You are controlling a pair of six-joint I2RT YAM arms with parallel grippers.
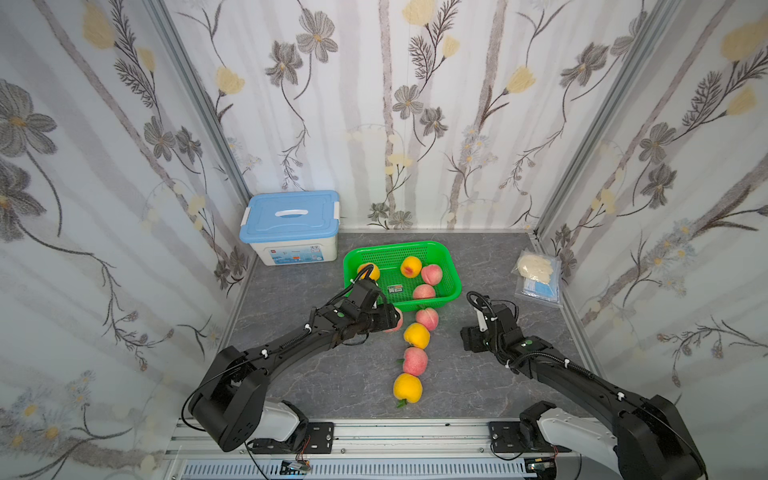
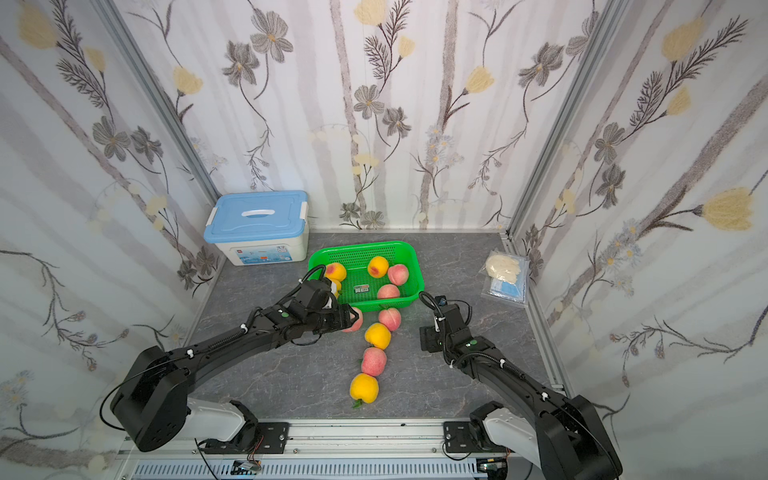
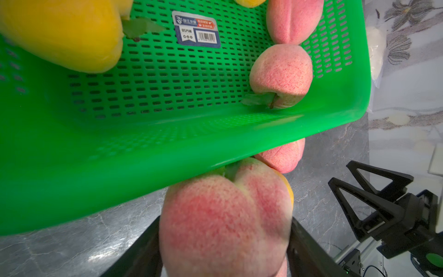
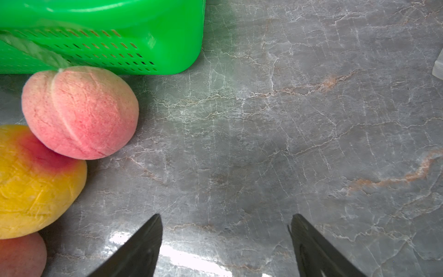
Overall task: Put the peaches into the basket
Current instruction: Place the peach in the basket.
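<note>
peach row (image 1: pixel 414 360) mid-table, basket (image 1: pixel 395 253) behind, open tabletop (image 1: pixel 478 386) rightward

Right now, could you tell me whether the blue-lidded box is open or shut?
Shut: the lid sits flat over the box in both top views.

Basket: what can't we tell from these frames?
- Peach count in the basket: the left arm covers its left corner in both top views.
- Held peach: cut by the bottom edge in the left wrist view; mostly behind the left gripper in a top view.
- Label: too small to read in both top views.
</note>
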